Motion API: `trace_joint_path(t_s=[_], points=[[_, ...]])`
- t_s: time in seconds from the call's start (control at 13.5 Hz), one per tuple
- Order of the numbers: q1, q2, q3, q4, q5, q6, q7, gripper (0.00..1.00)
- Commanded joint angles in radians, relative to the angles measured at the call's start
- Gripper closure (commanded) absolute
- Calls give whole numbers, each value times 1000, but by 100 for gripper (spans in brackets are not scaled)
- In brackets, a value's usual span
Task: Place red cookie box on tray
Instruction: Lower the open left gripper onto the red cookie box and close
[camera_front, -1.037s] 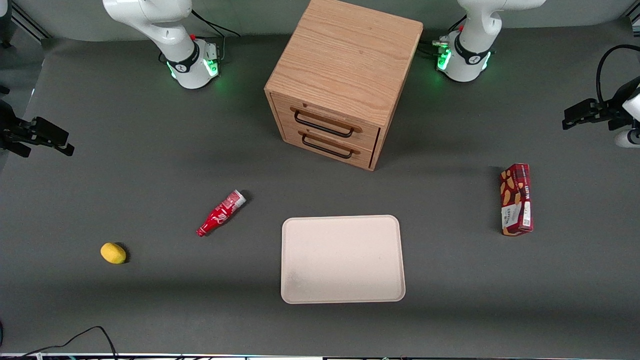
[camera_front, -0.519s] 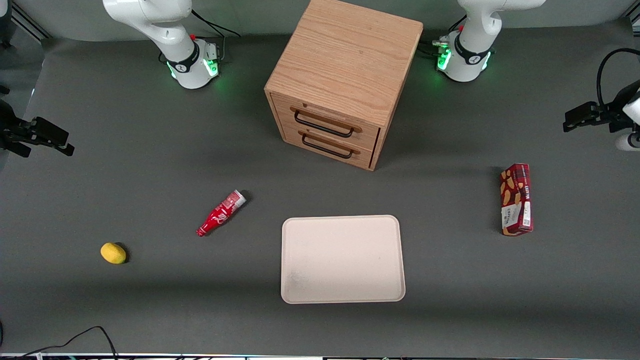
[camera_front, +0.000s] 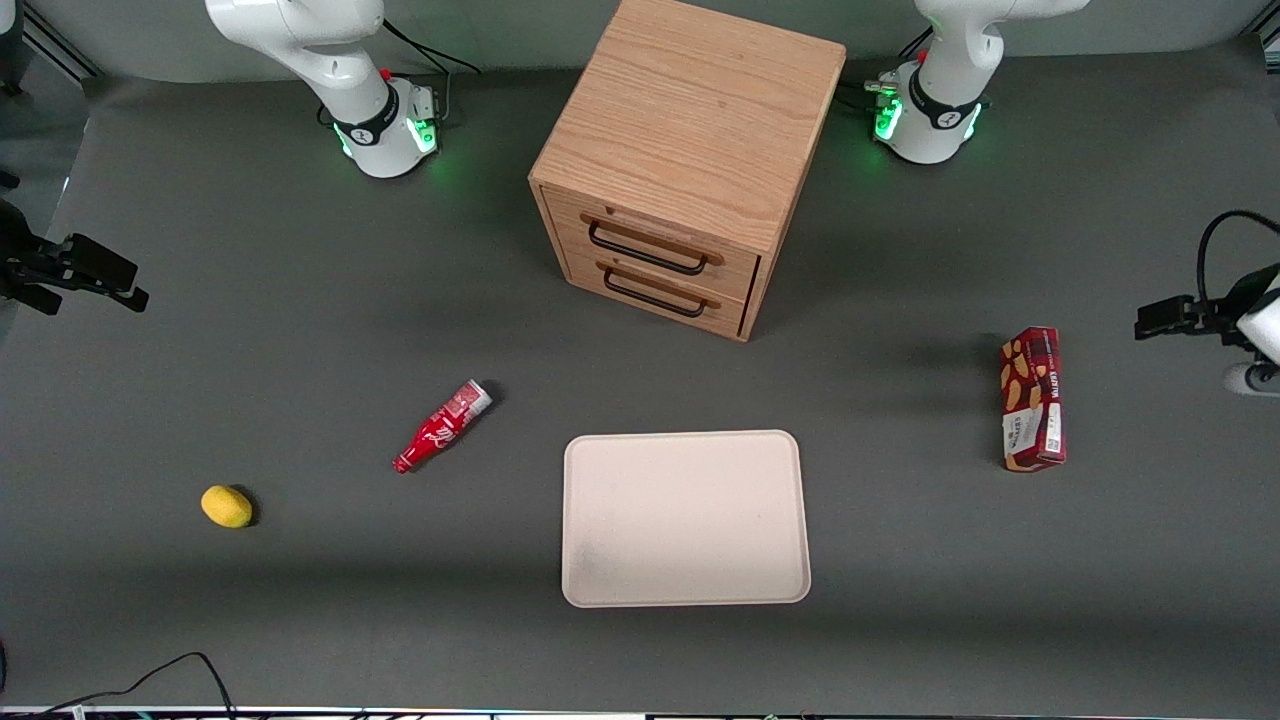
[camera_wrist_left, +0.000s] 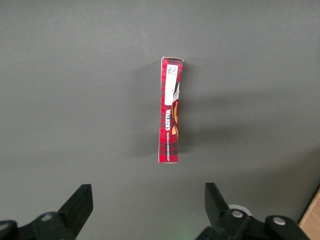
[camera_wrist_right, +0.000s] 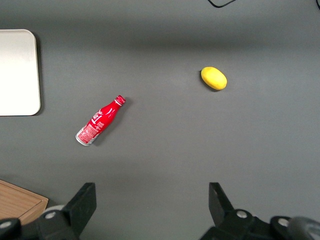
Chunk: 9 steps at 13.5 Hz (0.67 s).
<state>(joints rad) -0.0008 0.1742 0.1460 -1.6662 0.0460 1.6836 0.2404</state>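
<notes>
Grey tabletop, tool (camera_wrist_left: 146, 212) spread wide, holding nothing, hovering above red cookie box (camera_wrist_left: 170, 111), touching nothing.

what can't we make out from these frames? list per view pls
- Front view: the tool sits at the frame edge, above the table toward the working arm's end, farther from the camera than the red cookie box; the arm carrying it is cut off.
- Left wrist view: the box's lettering is too small to read; the tray is out of frame.
- Front view: drawer contents of the wooden cabinet are hidden by closed fronts.
</notes>
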Motion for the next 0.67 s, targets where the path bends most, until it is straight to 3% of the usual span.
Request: trace_joint_path(t_s=[0.0,0.07,0.59], points=[[1,70,-2,20,-14,45,19,0],[2,74,-2,-3,-49,79,22,0],[-4,87,-5,-318,-110,540,82,0]])
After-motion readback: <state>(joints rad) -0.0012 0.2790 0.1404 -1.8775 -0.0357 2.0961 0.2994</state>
